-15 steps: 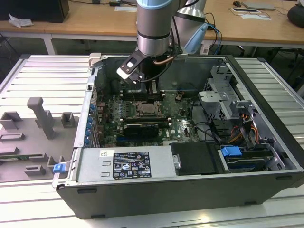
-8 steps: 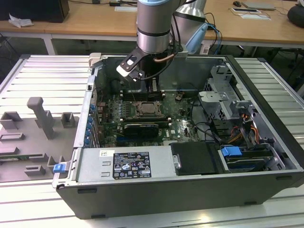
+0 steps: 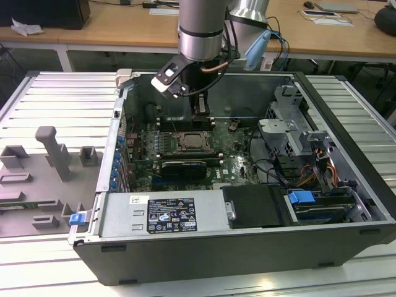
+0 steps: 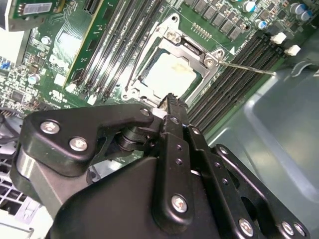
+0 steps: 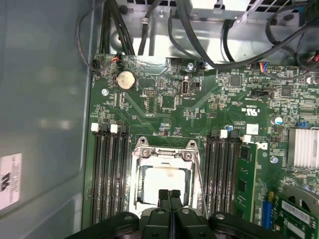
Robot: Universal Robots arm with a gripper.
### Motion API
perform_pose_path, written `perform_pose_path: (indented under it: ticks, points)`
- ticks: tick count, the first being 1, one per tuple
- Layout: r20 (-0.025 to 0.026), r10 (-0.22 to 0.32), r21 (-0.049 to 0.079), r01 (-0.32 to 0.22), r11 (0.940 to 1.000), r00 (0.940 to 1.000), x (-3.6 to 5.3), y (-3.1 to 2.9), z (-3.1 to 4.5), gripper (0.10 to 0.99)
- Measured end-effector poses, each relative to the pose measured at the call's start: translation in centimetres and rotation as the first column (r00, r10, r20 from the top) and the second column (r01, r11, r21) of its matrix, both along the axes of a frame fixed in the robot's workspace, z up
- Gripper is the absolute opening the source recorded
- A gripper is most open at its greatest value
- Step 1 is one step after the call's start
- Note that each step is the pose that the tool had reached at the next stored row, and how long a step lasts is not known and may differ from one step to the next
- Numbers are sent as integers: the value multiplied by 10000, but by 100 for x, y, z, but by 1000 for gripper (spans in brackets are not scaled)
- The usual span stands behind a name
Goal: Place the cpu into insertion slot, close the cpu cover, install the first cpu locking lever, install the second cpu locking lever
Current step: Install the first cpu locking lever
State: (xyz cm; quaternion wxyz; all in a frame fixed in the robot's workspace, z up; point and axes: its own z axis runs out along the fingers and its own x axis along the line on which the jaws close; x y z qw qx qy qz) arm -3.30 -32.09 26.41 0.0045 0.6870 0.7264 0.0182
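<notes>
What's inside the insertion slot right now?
The cpu, pale top showing, sits in the insertion slot, framed by the cpu cover. What lies beneath it is covered.

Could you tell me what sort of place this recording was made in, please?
Probably a robotics lab or test workshop: a robot arm reaches into an open computer case that sits on a ribbed metal table, with wooden desks behind it.
</notes>
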Motion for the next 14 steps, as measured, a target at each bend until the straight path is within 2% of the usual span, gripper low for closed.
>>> perform_pose_path:
  ticks: [5, 8, 11, 13, 14]
  points:
    - [-1, -8, -2, 8, 10000, 10000, 0, 0, 103, 106]
    - [1, -6, 0, 6, 10000, 10000, 0, 0, 137, 106]
    - [0, 505, -2, -505, 9987, 9987, 0, 0, 138, 106]
    - [0, 919, -2, -919, 9958, 9958, 0, 0, 139, 106]
    - [0, 1265, -1, -1265, 9920, 9920, 0, 0, 138, 106]
